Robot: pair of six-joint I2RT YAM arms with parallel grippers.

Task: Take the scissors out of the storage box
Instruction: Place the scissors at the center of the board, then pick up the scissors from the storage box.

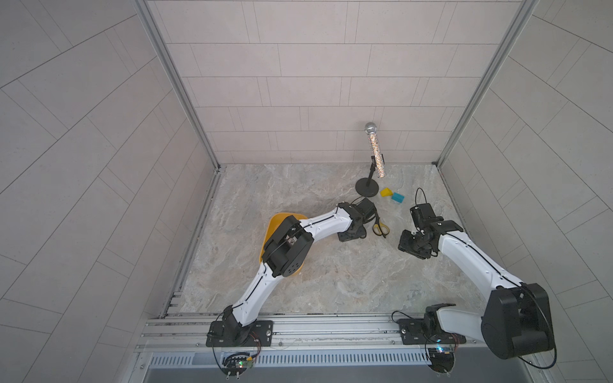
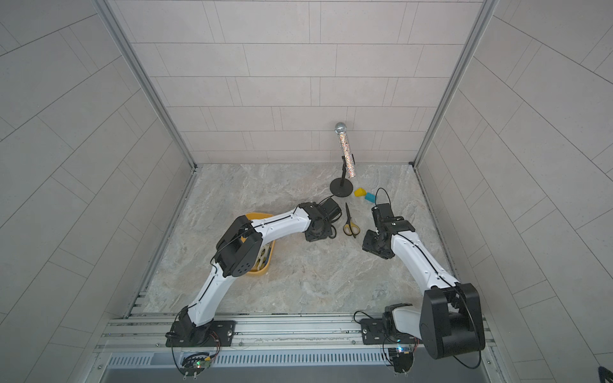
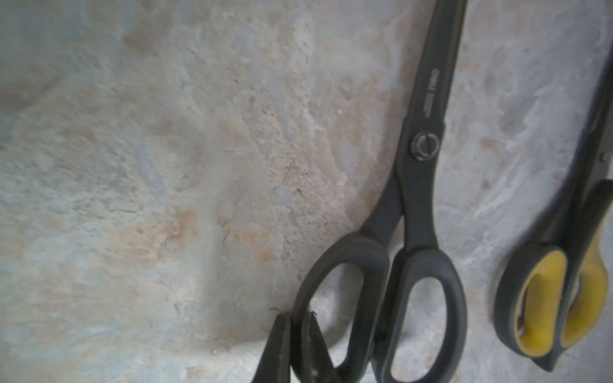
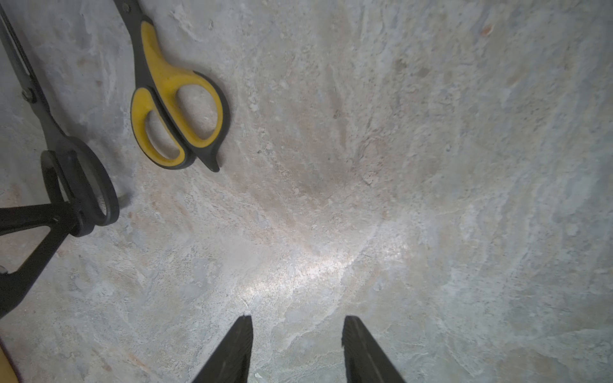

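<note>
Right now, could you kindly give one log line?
left hand shut on black scissors | right hand open | yellow-handled scissors on table

Matt black coating covers the black-handled scissors (image 3: 428, 99), blades included; the tabletop (image 3: 166, 165) looks like stone with a slight sheen; the microphone (image 1: 376, 156) glitters.

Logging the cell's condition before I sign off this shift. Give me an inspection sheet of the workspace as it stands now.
Surface: marbled tabletop, no spills seen.
Job's things: yellow-and-black scissors lie on the table; black scissors beside them; storage box mostly hidden under the left arm, pale items inside.
Clutter: microphone on stand, yellow block, teal block.
Grippers: left gripper shut on a black scissors handle loop; right gripper open, empty.
Cables: black loop at the right wrist camera, not snagged.
Surroundings: tiled walls, aluminium frame.
</note>
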